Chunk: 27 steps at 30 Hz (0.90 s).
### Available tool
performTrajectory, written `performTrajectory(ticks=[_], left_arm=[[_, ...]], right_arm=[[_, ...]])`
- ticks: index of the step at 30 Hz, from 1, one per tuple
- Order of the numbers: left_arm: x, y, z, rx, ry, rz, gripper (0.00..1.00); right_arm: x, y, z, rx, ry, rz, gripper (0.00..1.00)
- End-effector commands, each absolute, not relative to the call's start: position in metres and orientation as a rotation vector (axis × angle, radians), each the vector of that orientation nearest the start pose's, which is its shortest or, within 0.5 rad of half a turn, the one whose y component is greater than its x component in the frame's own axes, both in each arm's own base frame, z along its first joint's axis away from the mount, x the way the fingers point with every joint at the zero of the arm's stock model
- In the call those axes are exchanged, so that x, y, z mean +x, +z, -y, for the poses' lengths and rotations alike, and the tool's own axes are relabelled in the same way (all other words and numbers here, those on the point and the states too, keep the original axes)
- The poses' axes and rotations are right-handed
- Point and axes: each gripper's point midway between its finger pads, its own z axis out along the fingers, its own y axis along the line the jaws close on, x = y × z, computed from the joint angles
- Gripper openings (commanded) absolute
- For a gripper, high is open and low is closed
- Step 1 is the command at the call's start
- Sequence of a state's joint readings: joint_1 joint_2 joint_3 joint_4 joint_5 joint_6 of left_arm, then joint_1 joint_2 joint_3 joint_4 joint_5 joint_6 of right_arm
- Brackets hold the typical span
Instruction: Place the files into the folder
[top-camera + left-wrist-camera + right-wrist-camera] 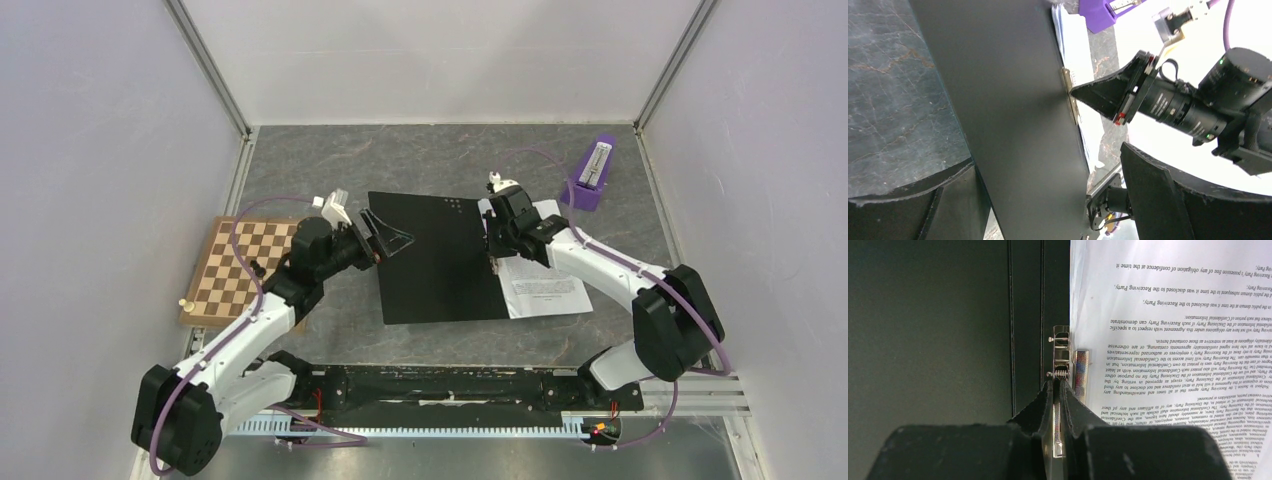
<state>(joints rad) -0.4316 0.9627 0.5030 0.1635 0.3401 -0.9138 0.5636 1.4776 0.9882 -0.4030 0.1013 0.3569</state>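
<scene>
The folder [440, 260] lies open in the middle of the table, black inside up. The files [545, 285], white printed sheets, lie on its right half beside the spine. My right gripper [494, 258] is shut on the metal spine clip [1063, 350]; its fingertips [1057, 385] pinch the clip's lever next to the files [1173, 315]. My left gripper [378, 238] is open at the folder's left edge. In the left wrist view the black cover [1008, 100] passes between the wide-apart fingers of the left gripper [1045, 160], and the right gripper [1083, 94] shows at the clip.
A checkered wooden chessboard [245, 268] lies at the left edge with a small white piece [183, 301] beside it. A purple object [592, 172] stands at the back right. White enclosure walls close off the table on three sides.
</scene>
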Motion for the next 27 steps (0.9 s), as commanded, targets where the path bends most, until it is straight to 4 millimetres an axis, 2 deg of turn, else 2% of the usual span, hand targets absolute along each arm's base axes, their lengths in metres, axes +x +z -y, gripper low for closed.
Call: performTrajectory(ticks=[1, 10, 14, 15, 17, 19, 23, 27], left_arm=[[0.263, 0.186, 0.206, -0.2, -1.029, -2.162, 0.95], [0.271, 0.187, 0.19, -0.126, -0.813, -2.278, 0.95], [0.271, 0.191, 0.183, -0.108, -0.759, -2.275, 0.95], [0.271, 0.193, 0.182, -0.103, -0.747, -2.274, 0.95], [0.272, 0.195, 0.18, -0.095, -0.731, -2.275, 0.95], [0.272, 0.197, 0.181, -0.076, -0.729, -2.278, 0.95], [0.273, 0.202, 0.188, -0.049, -0.765, -2.284, 0.95], [0.273, 0.211, 0.194, -0.039, -0.816, -2.268, 0.95]], right_arm=[[0.316, 0.107, -0.232, -0.132, 0.454, -2.377, 0.0], [0.299, 0.076, -0.3, -0.015, 0.6, -2.39, 0.0], [0.295, 0.065, -0.318, -0.004, 0.656, -2.404, 0.0], [0.294, 0.064, -0.32, -0.005, 0.667, -2.41, 0.02], [0.295, 0.067, -0.325, -0.016, 0.681, -2.407, 0.14], [0.295, 0.074, -0.327, -0.031, 0.695, -2.392, 0.27], [0.299, 0.092, -0.328, -0.06, 0.706, -2.348, 0.46], [0.302, 0.107, -0.314, -0.08, 0.64, -2.315, 0.55]])
